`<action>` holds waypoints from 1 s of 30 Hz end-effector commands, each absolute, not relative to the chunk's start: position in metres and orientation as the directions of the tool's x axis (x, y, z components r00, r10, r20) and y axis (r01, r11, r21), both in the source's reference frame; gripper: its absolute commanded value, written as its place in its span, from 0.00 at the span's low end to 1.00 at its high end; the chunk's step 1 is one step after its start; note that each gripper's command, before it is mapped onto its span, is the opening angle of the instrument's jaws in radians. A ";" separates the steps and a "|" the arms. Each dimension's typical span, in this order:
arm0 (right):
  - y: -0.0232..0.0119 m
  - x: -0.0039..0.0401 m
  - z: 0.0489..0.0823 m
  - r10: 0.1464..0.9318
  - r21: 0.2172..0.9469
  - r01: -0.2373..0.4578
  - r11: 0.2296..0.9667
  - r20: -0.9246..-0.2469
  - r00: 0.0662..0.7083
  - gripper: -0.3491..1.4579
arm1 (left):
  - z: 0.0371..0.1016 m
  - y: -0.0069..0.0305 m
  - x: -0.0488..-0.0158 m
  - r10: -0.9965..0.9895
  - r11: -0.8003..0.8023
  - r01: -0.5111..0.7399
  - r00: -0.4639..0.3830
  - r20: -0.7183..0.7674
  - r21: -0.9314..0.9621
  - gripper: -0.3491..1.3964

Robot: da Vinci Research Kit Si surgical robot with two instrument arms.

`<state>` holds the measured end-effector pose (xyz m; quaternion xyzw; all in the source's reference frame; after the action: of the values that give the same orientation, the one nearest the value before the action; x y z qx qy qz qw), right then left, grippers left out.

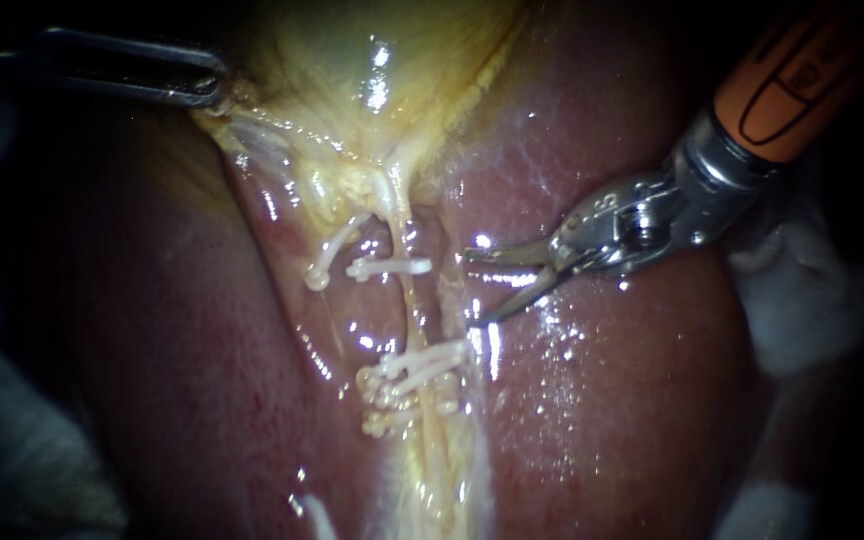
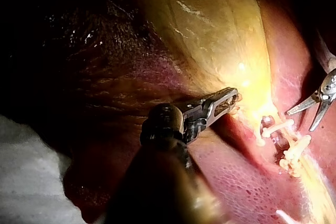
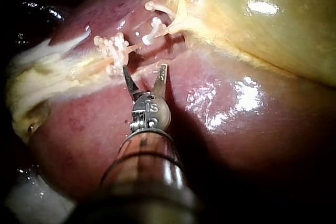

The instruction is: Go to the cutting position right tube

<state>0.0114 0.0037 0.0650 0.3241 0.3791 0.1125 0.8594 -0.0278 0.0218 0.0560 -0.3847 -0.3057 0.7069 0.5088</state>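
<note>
Two blades of the right instrument (image 1: pixel 472 288) stand apart just beside the right tube (image 1: pixel 412 310), short of the bare stretch between the upper clip (image 1: pixel 392 267) and the lower clips (image 1: pixel 407 375). The left instrument (image 1: pixel 207 92) appears clamped on the gallbladder (image 1: pixel 352 60), though shadow blurs its jaws. Drifting low, the open tips could catch a clip or nick the wet liver (image 1: pixel 612 400) beneath, spoiling the cut.

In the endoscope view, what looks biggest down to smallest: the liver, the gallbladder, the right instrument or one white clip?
1. liver
2. gallbladder
3. right instrument, nearer the camera, so its place is unsure
4. clip
</note>
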 end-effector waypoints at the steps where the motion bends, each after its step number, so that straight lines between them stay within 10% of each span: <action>1: 0.0037 0.0114 0.0649 0.454 0.658 0.053 0.751 -0.574 0.682 0.99 | 0.0560 0.0218 -0.0278 0.955 -0.295 -0.484 -0.186 -0.233 -0.823 0.00; 15: 0.0023 0.0125 0.0648 0.588 0.816 0.117 0.566 -0.499 0.637 0.99 | 0.0560 0.0218 -0.0278 0.955 -0.295 -0.484 -0.186 -0.233 -0.824 0.00; 30: -0.0001 0.0149 0.0691 0.609 0.830 0.134 0.542 -0.498 0.618 0.99 | 0.0560 0.0218 -0.0278 0.955 -0.295 -0.485 -0.186 -0.233 -0.823 0.00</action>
<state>0.0151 -0.0002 0.0694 0.4552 0.4130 0.1532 0.7738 -0.0278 0.0218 0.0560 -0.3845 -0.3056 0.7070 0.5089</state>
